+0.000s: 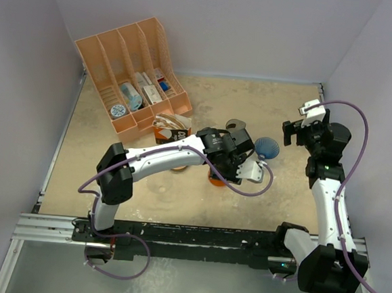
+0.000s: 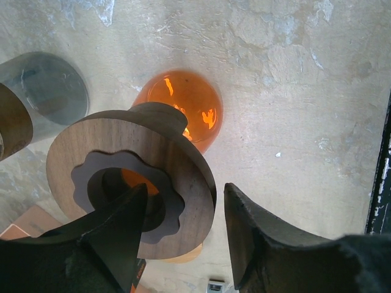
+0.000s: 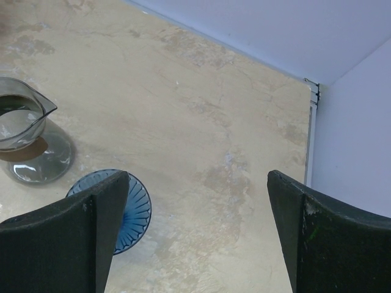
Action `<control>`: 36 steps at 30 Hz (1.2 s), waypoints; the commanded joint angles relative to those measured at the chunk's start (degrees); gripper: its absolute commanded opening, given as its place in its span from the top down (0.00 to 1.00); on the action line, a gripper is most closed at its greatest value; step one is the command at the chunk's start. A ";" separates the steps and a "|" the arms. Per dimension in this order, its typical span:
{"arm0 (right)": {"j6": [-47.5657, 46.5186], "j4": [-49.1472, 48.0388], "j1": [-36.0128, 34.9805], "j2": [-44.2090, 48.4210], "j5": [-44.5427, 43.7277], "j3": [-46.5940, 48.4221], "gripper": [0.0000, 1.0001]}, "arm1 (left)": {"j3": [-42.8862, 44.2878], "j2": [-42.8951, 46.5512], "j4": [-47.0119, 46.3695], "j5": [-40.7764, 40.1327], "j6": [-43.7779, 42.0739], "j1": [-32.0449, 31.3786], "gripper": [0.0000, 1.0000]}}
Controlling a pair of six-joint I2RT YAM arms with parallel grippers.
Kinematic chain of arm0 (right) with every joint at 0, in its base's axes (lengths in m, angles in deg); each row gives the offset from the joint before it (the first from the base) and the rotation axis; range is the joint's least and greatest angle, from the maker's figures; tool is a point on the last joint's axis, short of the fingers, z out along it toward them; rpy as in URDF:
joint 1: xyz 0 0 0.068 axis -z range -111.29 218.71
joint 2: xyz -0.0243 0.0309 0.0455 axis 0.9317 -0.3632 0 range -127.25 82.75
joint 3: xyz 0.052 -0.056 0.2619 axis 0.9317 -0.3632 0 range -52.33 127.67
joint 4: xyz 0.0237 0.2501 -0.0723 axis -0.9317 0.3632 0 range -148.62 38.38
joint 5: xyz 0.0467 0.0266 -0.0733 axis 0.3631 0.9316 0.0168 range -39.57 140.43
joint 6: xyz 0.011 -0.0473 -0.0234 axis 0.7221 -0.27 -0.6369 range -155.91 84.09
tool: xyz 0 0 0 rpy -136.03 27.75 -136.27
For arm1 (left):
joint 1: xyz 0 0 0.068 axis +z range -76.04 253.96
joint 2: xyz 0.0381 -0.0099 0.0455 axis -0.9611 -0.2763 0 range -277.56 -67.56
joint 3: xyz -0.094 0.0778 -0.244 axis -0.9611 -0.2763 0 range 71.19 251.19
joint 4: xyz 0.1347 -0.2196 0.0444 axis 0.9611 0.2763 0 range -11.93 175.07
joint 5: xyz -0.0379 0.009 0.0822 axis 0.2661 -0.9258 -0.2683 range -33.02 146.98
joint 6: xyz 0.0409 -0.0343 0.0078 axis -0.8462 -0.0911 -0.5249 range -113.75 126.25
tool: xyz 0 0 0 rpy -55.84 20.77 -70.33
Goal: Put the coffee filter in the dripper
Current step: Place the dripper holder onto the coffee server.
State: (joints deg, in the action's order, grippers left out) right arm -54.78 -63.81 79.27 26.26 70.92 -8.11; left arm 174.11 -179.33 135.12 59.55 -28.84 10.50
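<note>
Two drippers are on the table [image 1: 112,174]. One orange dripper [image 2: 183,104] with one wooden ring [image 2: 91,146] sits under the left gripper [image 2: 183,192], whose jaws are apart with the ring's rim between them. One blue dripper [image 3: 137,210] and one glass jug [image 3: 18,119] sit to the left of the wide-open right gripper [image 3: 195,177].

Peach file organizer [image 1: 138,67] sits in the desk's [image 1: 254,103] far-left corner, small packets tucked in its slots. Clear glass carafe [image 3: 18,119] stands upright, well apart, near the desk's middle.
</note>
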 commanded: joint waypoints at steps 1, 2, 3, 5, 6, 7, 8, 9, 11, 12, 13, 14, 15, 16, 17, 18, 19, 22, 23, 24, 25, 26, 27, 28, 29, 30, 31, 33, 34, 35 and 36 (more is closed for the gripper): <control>-1.46 -1.02 0.24 1.39 1.25 -0.13 0.03 | 1.76 2.83 -0.58 -0.78 1.31 -0.26 0.46; -2.04 -0.88 0.24 1.44 0.77 -0.11 0.03 | 1.83 3.17 -0.65 -0.87 1.44 -0.26 0.45; -2.26 -0.76 0.24 1.42 0.36 -0.14 0.03 | 1.83 3.65 -0.66 -0.94 1.73 -0.24 0.41; -2.35 -0.57 0.20 1.63 0.77 -0.22 0.02 | 1.95 4.70 -0.70 -1.05 2.25 -0.21 0.37; -2.46 -0.48 0.24 1.71 1.04 -0.26 0.02 | 1.94 5.26 -0.64 -1.16 2.43 -0.25 0.35; -2.46 -0.52 0.21 1.81 1.31 -0.20 0.01 | 2.09 5.93 -0.63 -1.35 2.66 -0.26 0.34; -2.56 -0.50 0.23 1.87 1.57 -0.17 0.01 | 2.09 6.68 -0.63 -1.58 2.92 -0.26 0.33; -2.58 -0.43 0.23 1.98 1.95 -0.09 0.00 | 2.08 7.36 -0.64 -1.91 3.19 -0.18 0.32; -2.82 -0.35 0.24 2.00 2.62 -0.02 0.00 | 2.02 8.79 -0.63 -2.29 3.71 0.27 0.31; -2.94 -0.30 0.24 1.95 3.01 0.11 0.00 | 2.03 9.51 -0.63 -2.12 4.04 0.81 0.31; -3.11 -0.14 0.22 1.99 3.36 0.15 0.00 | 2.01 10.19 -0.75 -1.68 4.41 1.51 0.31; -3.30 -0.05 0.24 2.06 3.78 0.22 0.00 | 2.03 10.85 -0.97 -0.85 5.05 2.60 0.31; -3.43 0.06 0.22 2.01 4.15 0.23 0.00 | 2.03 11.58 -1.35 0.34 5.67 4.35 0.31; -3.67 0.21 0.22 2.00 4.53 0.28 0.00 | 2.03 12.50 -1.92 1.57 6.37 5.83 0.31; -3.90 0.25 0.22 2.00 5.00 0.28 0.00 | 1.89 13.20 -2.44 2.93 7.19 7.58 0.31; -4.09 0.39 0.24 1.98 5.46 0.27 0.00 | 1.59 14.08 -3.03 3.84 7.87 9.19 0.31; -4.27 0.51 0.24 2.12 6.04 0.17 0.00 | 1.02 15.04 -4.03 4.15 8.57 10.58 0.31; -4.82 0.92 0.23 2.04 6.91 -0.04 0.00 | -2.79 18.71 -8.03 2.64 9.97 13.90 0.31; -4.95 1.01 0.23 1.96 7.07 -0.02 0.00 | -4.25 19.90 -9.27 2.44 10.45 15.22 0.31; -5.13 1.05 0.19 1.95 7.15 0.01 0.00 | -5.49 20.94 -10.48 2.55 11.14 16.67 0.31; -5.31 1.14 0.24 1.79 7.23 0.00 0.00 | -6.67 21.96 -11.49 2.89 11.99 18.41 0.31; -5.48 1.16 0.24 1.82 7.35 0.03 0.00 | -7.79 22.91 -12.67 3.44 12.86 20.15 0.31; -5.73 1.27 0.22 1.83 7.49 -0.07 0.00 | -8.81 23.72 -13.81 3.82 13.93 22.11 0.31; -6.04 1.27 0.24 1.89 7.73 -0.17 0.00 | -9.75 24.58 -14.83 4.24 15.26 23.77 0.31; -6.42 1.28 0.23 1.95 7.95 -0.22 0.00 | -10.47 25.42 -15.81 4.69 16.30 25.72 0.31; -6.71 1.32 0.24 2.04 8.25 -0.30 0.00 | -11.13 26.18 -16.79 5.29 17.58 27.58 0.31; -6.99 1.33 0.24 2.14 8.75 -0.36 0.00 | -11.80 26.95 -17.67 6.21 18.82 29.30 0.31; -7.73 1.49 0.24 2.22 9.70 -0.50 0.00 | -13.09 28.18 -19.15 7.40 20.92 32.72 0.31; -8.07 1.50 0.23 2.17 9.96 -0.50 0.00 | -13.49 28.75 -19.92 7.67 22.00 34.25 0.31; -8.25 1.54 0.18 2.11 10.14 -0.52 0.00 | -14.30 29.32 -20.61 8.06 23.11 35.84 0.31; -8.23 1.58 0.16 1.93 10.10 -0.54 0.00 | -15.16 29.92 -21.64 8.56 24.33 37.44 0.30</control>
State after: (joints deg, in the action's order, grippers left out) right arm -61.14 -61.43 79.27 27.05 78.57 -8.30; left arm 160.99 -153.27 120.04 64.64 -11.07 43.33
